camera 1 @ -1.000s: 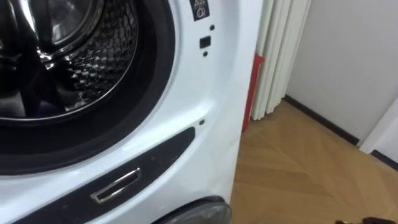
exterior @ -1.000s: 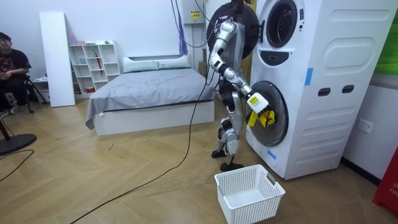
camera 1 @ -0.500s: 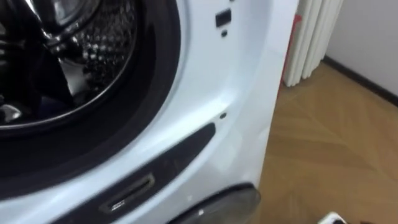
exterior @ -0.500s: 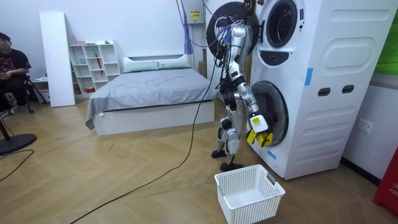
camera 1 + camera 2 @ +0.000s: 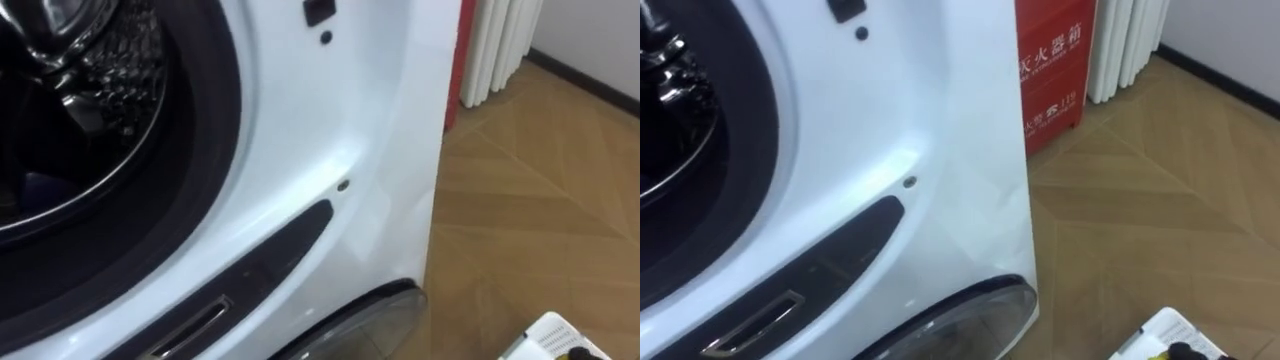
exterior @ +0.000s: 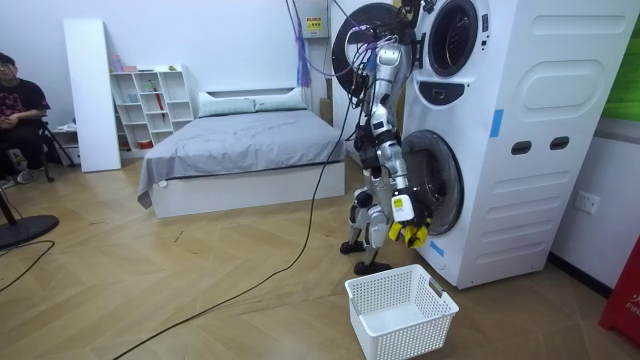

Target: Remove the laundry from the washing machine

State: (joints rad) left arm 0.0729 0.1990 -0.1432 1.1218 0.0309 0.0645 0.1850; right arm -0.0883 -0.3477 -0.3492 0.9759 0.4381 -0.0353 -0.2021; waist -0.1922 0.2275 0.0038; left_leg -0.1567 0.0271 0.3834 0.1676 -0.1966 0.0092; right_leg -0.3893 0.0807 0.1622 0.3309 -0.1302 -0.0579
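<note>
Fingers of the right hand [image 6: 402, 214] are closed on a yellow cloth [image 6: 413, 235], held low beside the washing machine [image 6: 520, 150], above the white basket [image 6: 374, 336]. Seemingly the carrying step; next it likely needs centring over the basket, then letting go.

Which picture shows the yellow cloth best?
The room view: the cloth shows whole there, hanging from the right hand in front of the washing machine. In the right eye view just a yellow sliver peeks in at the bottom edge.
</note>
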